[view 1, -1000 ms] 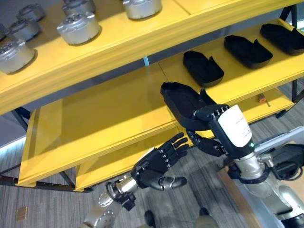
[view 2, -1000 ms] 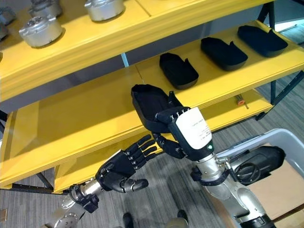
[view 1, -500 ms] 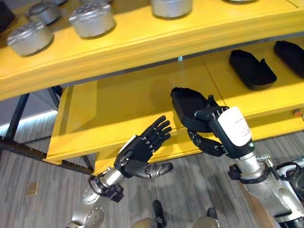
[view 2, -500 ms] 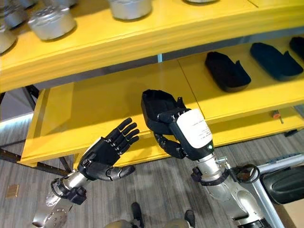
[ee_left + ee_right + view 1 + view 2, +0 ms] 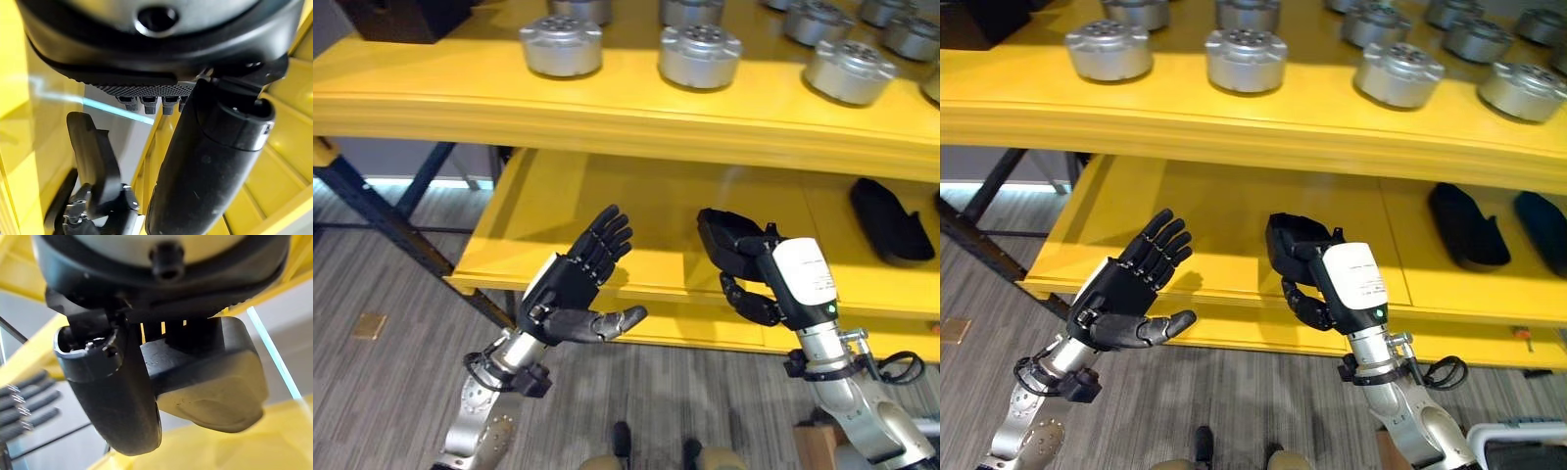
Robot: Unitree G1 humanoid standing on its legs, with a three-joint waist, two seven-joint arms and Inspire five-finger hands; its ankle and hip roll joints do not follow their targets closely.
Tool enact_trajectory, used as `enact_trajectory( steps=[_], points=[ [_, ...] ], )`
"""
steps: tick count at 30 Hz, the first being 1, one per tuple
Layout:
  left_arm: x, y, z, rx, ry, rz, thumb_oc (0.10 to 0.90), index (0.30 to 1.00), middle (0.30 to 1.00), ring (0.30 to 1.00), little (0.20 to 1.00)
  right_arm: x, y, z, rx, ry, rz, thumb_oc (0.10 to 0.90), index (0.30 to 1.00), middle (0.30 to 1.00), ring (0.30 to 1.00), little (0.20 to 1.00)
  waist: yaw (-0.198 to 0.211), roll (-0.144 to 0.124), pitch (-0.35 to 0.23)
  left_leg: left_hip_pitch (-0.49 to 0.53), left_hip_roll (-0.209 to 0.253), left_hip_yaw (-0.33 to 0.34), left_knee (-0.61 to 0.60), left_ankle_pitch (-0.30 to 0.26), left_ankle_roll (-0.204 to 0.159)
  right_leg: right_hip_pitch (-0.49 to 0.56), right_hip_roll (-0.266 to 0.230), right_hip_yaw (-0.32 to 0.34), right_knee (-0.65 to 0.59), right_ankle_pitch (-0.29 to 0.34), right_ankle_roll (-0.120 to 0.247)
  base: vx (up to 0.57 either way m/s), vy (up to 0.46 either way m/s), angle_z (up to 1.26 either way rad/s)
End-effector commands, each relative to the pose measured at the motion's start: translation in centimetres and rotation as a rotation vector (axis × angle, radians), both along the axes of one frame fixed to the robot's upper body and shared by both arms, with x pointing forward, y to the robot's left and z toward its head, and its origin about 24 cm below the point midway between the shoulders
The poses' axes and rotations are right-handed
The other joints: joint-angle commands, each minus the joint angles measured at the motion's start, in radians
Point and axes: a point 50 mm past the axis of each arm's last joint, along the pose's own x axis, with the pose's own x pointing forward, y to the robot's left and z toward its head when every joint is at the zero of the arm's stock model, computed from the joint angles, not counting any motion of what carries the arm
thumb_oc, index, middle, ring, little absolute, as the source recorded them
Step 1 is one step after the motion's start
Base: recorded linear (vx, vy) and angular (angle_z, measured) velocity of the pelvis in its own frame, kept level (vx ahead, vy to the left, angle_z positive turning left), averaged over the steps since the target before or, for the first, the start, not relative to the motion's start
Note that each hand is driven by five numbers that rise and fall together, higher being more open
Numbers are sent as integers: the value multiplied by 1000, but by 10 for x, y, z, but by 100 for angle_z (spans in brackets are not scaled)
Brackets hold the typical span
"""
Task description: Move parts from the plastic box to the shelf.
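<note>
The right hand (image 5: 773, 284) has its fingers and thumb curled round a black part (image 5: 729, 240), gripping it at the near end while the far end reaches in over the lower board of the yellow shelf (image 5: 636, 211). The left hand (image 5: 570, 294) hangs beside it, fingers straight and spread, thumb out, holding nothing. Bare yellow board lies behind and between the two hands. Another black part (image 5: 891, 223) lies further right on the same board, cut off at the edge. Silver round parts (image 5: 699, 55) sit in a row on the board above. The right hand's fingertips are in the part's hollow.
</note>
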Motion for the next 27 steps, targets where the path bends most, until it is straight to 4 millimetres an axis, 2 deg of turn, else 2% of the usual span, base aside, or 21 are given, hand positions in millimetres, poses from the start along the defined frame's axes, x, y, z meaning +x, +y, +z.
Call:
enact_trajectory(
  steps=[1,5,8,14,18,22,27],
  points=[
    [3,-12,36,-104,-211,-73,900,1000,1000,1000,1000,22,1,42,33,-239,0,400,300,300,300,300,-12,-13,-55,81,13,98,0,-151,-32,26,-8,5,-8,65,56,100,-183,38],
    [4,-21,33,-110,-186,-125,900,1000,1000,1000,1000,29,0,32,26,-199,-19,400,300,300,300,300,-17,-25,-46,97,22,72,-5,-162,-37,12,7,41,-34,89,58,95,-222,43],
    [3,-27,28,-100,-165,-145,900,1000,1000,1000,1000,35,-2,23,-11,-143,-19,400,300,300,300,300,-10,-31,-51,101,43,70,0,-157,-57,47,9,21,-54,70,42,106,-257,25],
    [1,-28,25,-146,-152,-132,900,1000,1000,1000,1000,44,-8,11,-70,-57,-55,400,300,300,300,300,-3,-27,-49,97,79,87,44,-158,-80,85,18,-31,-47,25,4,67,-162,9],
    [-1,-27,23,-164,-141,-138,900,1000,1000,1000,1000,49,-13,-3,-82,0,-100,400,300,300,300,300,5,-25,-42,85,94,84,77,-156,-94,102,28,-39,-58,22,-13,51,-154,6],
    [-4,-28,21,-171,-134,-159,900,1000,1000,1000,1000,50,-17,-13,-80,34,-125,400,300,300,300,300,7,-13,-36,74,103,82,90,-145,-106,110,33,-41,-66,22,-20,27,-63,4],
    [-2,-32,22,-198,-120,-180,900,1000,1000,1000,1000,58,-20,-20,-111,69,-147,400,300,300,300,300,4,14,-33,73,99,80,74,-134,-119,112,27,-34,-81,23,-21,4,15,-1]
  ],
)
